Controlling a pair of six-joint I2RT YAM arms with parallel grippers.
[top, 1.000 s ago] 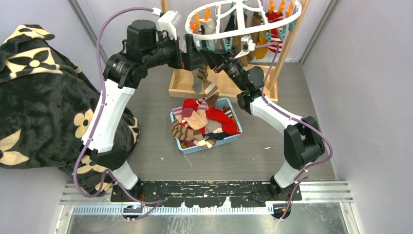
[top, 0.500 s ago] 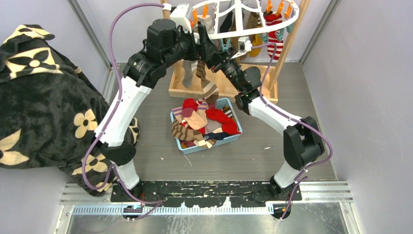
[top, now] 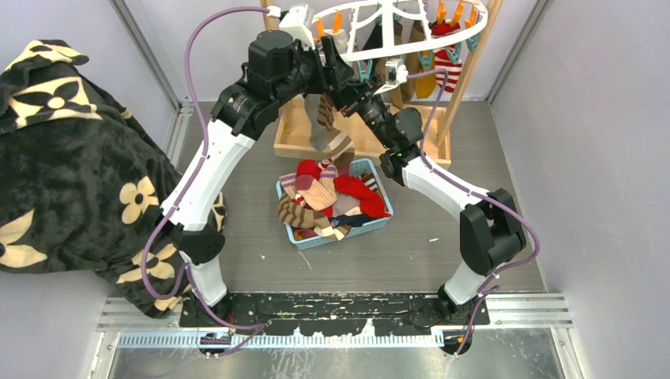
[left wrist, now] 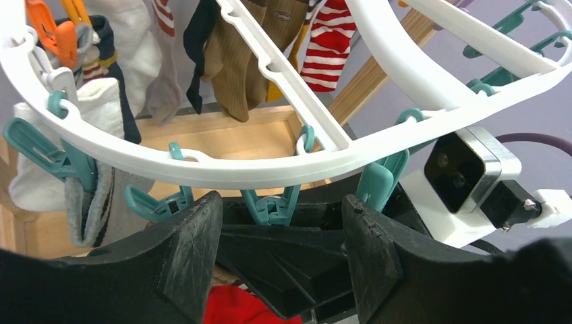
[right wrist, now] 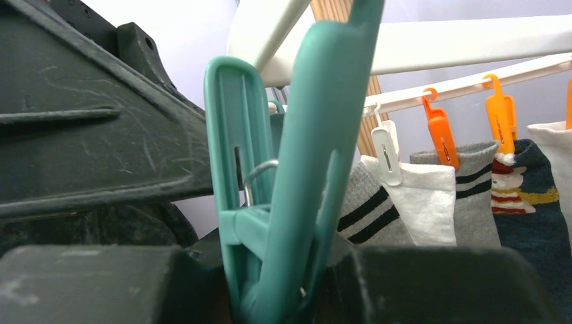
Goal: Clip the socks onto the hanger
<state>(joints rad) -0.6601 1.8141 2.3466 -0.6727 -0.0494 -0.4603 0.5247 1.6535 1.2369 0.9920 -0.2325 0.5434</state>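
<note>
Located high at the back of the table: hanger [left wrist: 222, 177], white oval ring, above the base of the wooden stand [top: 294, 144]. Pegged to its far clips: several socks [left wrist: 236, 74], brown, navy, white and red-and-white striped among them. Heaped below in the blue basket [top: 371, 164]: further socks [top: 332, 197], red and brown-striped uppermost. Positioned at the ring's near rim: right gripper [right wrist: 270, 287], clamped on a brown-and-tan striped sock [right wrist: 283, 169]. Set opposite: left gripper [left wrist: 280, 226], fingers [left wrist: 182, 256] parted either side of what appears to be a teal clip on the ring, no contact visible. Dangling beneath both grippers, above the basket: that brown-and-tan striped sock [top: 340, 146], upper end hidden behind the arms in the overhead view. Draped along the left wall: black floral blanket [top: 63, 158].
</note>
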